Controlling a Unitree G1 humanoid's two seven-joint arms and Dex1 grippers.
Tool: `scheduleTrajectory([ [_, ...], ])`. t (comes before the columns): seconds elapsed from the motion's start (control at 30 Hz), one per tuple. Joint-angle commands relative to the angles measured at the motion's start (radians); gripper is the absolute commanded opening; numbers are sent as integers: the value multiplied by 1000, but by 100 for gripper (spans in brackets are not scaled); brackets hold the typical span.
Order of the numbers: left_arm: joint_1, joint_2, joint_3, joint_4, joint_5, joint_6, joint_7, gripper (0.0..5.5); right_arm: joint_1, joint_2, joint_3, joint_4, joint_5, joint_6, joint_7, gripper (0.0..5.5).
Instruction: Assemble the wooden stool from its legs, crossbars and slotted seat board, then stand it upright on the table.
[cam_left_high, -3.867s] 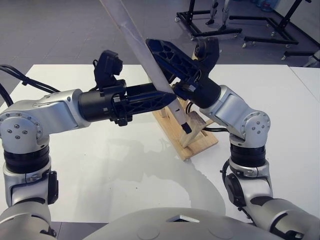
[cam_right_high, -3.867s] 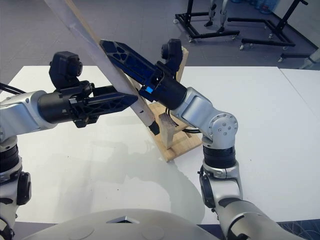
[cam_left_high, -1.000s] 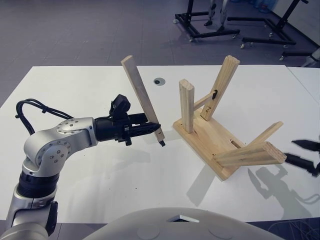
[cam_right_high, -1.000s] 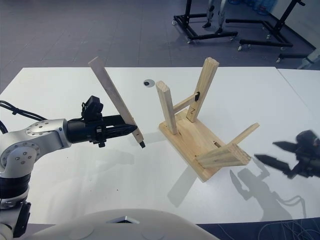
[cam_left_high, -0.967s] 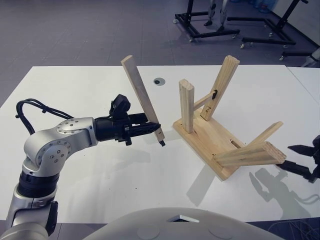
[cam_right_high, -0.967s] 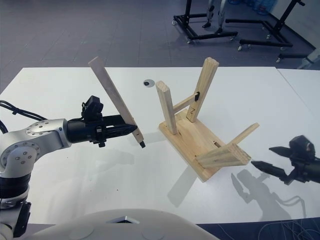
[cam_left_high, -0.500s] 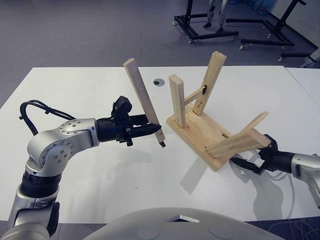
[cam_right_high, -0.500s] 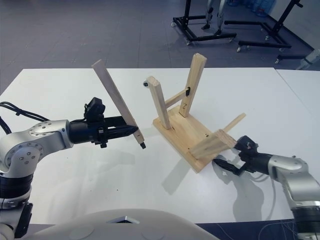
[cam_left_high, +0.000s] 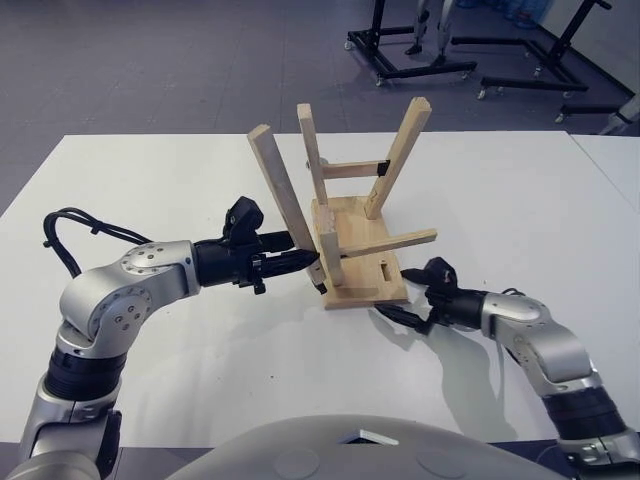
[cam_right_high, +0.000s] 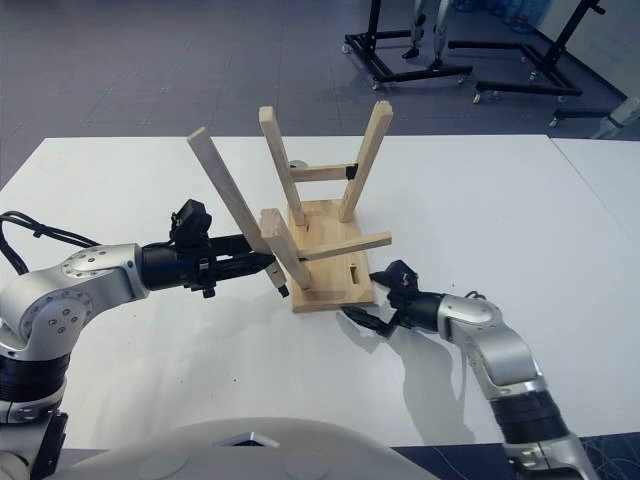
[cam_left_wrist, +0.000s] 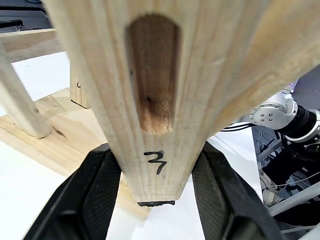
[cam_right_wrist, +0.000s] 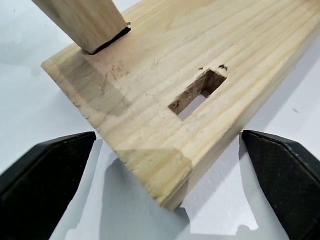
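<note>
I see stool (cam_left_high: 352, 218) inverted on surface (cam_left_high: 150, 170), three legs (cam_left_high: 402, 152) fitted, one slot (cam_right_wrist: 197, 95) open. Loose leg (cam_left_high: 283, 188) pinched in left hand (cam_left_high: 302, 260); right hand (cam_left_high: 402, 316) spread astride board (cam_right_wrist: 150, 65) corner.

The white table (cam_left_high: 150, 170) bears the slotted seat board (cam_left_high: 350, 225), slot facing up

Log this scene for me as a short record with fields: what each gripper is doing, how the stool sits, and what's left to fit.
left gripper: jaws shut on the loose leg, held tilted beside the seat board
right gripper: jaws open, straddling the seat board's near corner
stool pose: upside down, seat board flat on the table
fitted legs: three, pointing up
empty slot: one, by the right gripper's corner
left to do: fit the fourth leg, stand the stool upright
</note>
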Motion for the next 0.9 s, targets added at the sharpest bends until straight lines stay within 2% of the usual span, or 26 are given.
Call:
scheduleTrajectory([
  [0.03,11,5,-6,-6,22,-15,-3,206,-13,38,23,69,-33,54,-58,540],
  [0.13,7,4,-5,-1,28,-15,-10,206,-13,33,10,75,-25,55,-66,540],
  [0.27,13,11,4,-1,34,-14,-17,206,-21,6,-61,14,50,102,-38,540],
  [0.5,66,102,46,-18,55,-37,-91,206,-49,-76,-275,-165,341,281,76,540],
  [0.63,130,188,76,-19,112,-94,-159,206,-78,-102,-457,-149,525,341,104,540],
  [0.77,170,238,88,-32,144,-151,-224,206,-230,-131,-628,-27,710,397,61,540],
  [0.9,142,262,83,-65,150,-166,-255,206,-448,-118,-627,14,891,473,-28,540],
])
